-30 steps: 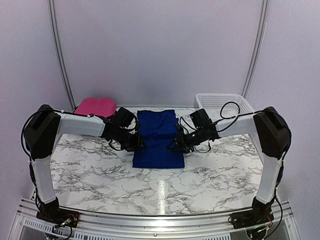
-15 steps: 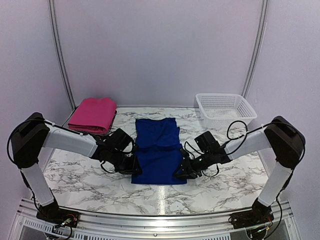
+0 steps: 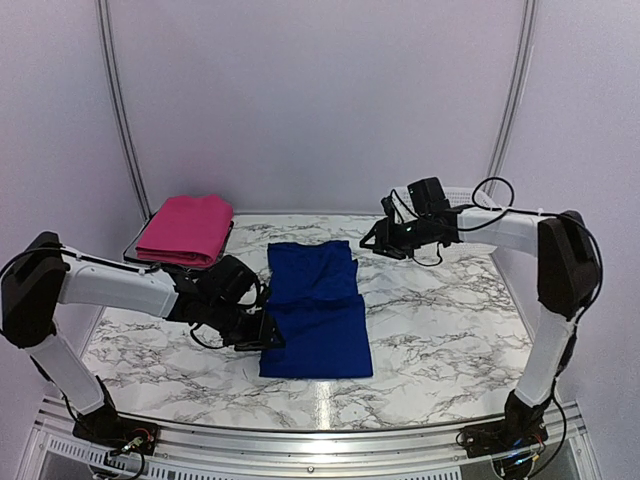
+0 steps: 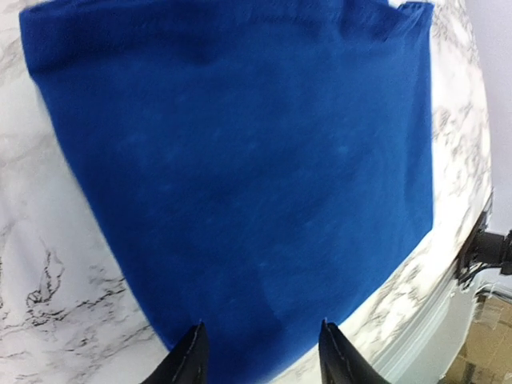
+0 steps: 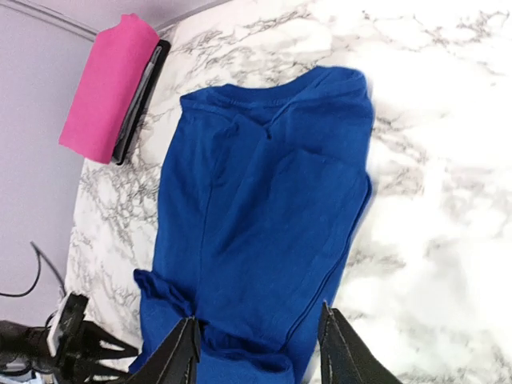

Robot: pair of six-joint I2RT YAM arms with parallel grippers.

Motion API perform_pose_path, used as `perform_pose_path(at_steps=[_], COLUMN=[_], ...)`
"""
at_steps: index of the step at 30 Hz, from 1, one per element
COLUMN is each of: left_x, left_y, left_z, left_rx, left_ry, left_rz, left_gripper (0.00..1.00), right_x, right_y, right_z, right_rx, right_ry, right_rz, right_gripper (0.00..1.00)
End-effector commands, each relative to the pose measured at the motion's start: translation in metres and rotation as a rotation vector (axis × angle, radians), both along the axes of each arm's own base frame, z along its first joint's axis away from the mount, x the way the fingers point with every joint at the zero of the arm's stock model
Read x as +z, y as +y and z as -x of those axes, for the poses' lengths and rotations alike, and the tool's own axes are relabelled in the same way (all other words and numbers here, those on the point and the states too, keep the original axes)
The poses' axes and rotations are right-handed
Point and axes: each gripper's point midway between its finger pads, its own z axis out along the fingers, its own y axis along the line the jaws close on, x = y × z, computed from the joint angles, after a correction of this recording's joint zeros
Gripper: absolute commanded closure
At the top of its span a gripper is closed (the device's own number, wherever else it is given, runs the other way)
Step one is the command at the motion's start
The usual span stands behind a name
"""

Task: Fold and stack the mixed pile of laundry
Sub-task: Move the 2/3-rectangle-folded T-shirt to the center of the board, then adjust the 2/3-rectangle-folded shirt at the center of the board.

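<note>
The royal blue garment (image 3: pixel 315 305) lies flat in the middle of the table, its near half doubled over the far half. It fills the left wrist view (image 4: pixel 240 160) and shows from above in the right wrist view (image 5: pixel 264 208). My left gripper (image 3: pixel 268 337) sits low at its near left edge, open (image 4: pixel 260 328), over the cloth with nothing pinched. My right gripper (image 3: pixel 378 238) hangs high at the back right, open (image 5: pixel 258 316) and empty. The magenta-pink garment (image 3: pixel 185 228) lies folded at the back left (image 5: pixel 108 88).
A flat dark grey tray (image 5: pixel 140 96) lies under the pink garment. The white mesh basket (image 3: pixel 470 193) at the back right is mostly hidden behind my right arm. Bare marble table (image 3: pixel 450 320) shows to the right of the blue cloth and along the near edge.
Both grippers drew the blue garment's fold toward the near edge and let go. The right arm then rose and swung to the back right. The left gripper opened in place.
</note>
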Motion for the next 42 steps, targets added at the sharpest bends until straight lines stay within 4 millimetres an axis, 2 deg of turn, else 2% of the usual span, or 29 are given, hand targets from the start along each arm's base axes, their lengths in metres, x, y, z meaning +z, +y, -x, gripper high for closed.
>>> perform_pose_path(at_steps=[1, 6, 13, 16, 19, 22, 26, 32, 34, 38, 42], left_x=[0.016, 0.023, 0.024, 0.022, 0.021, 0.021, 0.020, 0.018, 0.019, 0.017, 0.017], left_y=[-0.011, -0.015, -0.015, -0.013, -0.010, -0.006, -0.003, 0.000, 0.001, 0.002, 0.003], left_z=[-0.015, -0.023, -0.029, -0.031, -0.032, -0.032, -0.032, -0.031, -0.031, -0.029, -0.029], left_rx=[0.013, 0.036, 0.053, 0.061, 0.070, 0.076, 0.083, 0.090, 0.089, 0.087, 0.086], left_ry=[-0.030, -0.041, -0.041, -0.040, -0.038, -0.037, -0.035, -0.034, -0.035, -0.031, -0.031], left_rz=[0.017, 0.024, 0.023, 0.016, 0.012, 0.009, 0.004, 0.000, 0.001, -0.004, -0.004], left_gripper=[0.49, 0.47, 0.47, 0.47, 0.47, 0.47, 0.47, 0.47, 0.47, 0.47, 0.47], right_x=[-0.040, -0.061, -0.087, -0.097, -0.102, -0.101, -0.091, -0.049, -0.041, -0.040, -0.054], right_y=[-0.007, -0.004, 0.006, 0.012, 0.014, 0.016, 0.021, 0.031, 0.037, 0.058, 0.085], right_z=[-0.032, -0.061, -0.078, -0.081, -0.084, -0.085, -0.082, -0.078, -0.075, -0.063, -0.043], right_rx=[-0.028, -0.048, -0.024, -0.007, 0.001, 0.012, 0.038, 0.059, 0.075, 0.137, 0.212], right_ry=[0.010, 0.005, 0.015, 0.031, 0.032, 0.026, 0.002, -0.106, -0.127, -0.141, -0.115], right_rz=[0.180, 0.235, 0.232, 0.220, 0.218, 0.213, 0.197, 0.178, 0.188, 0.209, 0.205], right_gripper=[0.53, 0.53, 0.54, 0.58, 0.69, 0.81, 1.00, 1.00, 1.00, 1.00, 1.00])
